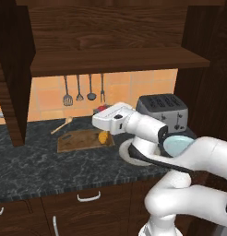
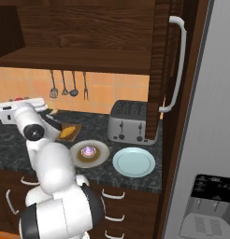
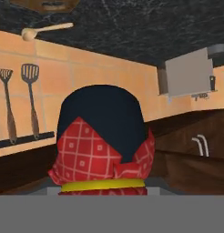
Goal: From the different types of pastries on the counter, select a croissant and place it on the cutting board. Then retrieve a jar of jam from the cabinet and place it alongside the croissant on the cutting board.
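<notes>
The jar of jam (image 3: 102,139) sits right in front of the hand camera, upside down in that rolled view: dark rounded body, red checked cloth cover (image 3: 91,157) and a yellow band at the neck. The fingers are closed on it, spread wide, about the jar's width, and the grip appears to be across the lid or neck end, though the contact itself is hidden at the bottom of that view. I judge the jar rigid, smooth and fairly dense for its size, likely glass, so breakable if dropped and apt to slip or pivot under a light pinch; the cloth-covered neck gives better friction than the slick body, and holding it level matters. In the left base view the hand (image 1: 110,119) hangs above the right end of the cutting board (image 1: 80,140), with a bit of red at its tip, and the croissant (image 1: 103,137) already lies on the board's right edge on the dark tabletop (image 1: 32,161). The right base view adds what the others lack: the round purple-topped pastry (image 2: 88,151) on its plate (image 2: 101,158) and the whole of an empty pale blue plate (image 2: 133,162). The hand view alone shows the jar's cover pattern, plus hanging utensils (image 3: 29,98) and a wooden spoon (image 3: 43,31).
</notes>
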### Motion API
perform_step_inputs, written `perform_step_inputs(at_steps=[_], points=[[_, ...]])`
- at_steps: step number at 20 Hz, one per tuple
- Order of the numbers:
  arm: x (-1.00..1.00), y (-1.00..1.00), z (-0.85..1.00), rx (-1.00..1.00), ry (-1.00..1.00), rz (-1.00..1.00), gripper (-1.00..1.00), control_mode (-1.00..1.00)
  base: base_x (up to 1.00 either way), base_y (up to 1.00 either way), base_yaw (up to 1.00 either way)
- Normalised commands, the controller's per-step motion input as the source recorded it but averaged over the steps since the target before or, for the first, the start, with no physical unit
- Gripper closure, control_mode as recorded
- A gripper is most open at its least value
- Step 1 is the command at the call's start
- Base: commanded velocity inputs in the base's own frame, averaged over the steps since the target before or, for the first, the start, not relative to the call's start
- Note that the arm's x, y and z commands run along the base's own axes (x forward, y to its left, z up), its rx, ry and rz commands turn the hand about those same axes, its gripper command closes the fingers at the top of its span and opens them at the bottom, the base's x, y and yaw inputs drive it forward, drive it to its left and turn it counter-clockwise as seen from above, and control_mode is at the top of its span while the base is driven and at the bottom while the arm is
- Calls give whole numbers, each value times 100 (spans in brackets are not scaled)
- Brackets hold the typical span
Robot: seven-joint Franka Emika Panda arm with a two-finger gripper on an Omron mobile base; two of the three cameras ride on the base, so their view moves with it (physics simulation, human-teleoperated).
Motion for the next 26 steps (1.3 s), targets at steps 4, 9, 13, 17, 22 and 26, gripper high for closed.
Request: perform_step_inputs(at_steps=[4, 9, 13, 17, 22, 26], points=[[79, -14, -41, 0, -1, 46, 100, -100, 0, 0, 0], [72, -2, -33, 0, -2, 21, 100, -100, 0, 0, 0], [84, 0, -71, 0, -1, 24, 100, -100, 0, 0, 0], [9, 0, -12, 0, 0, 13, 100, -100, 0, 0, 0], [0, 0, -87, 1, -2, 22, 100, -100, 0, 0, 0], [17, -12, -63, 8, 0, 26, 100, -100, 0, 0, 0]])
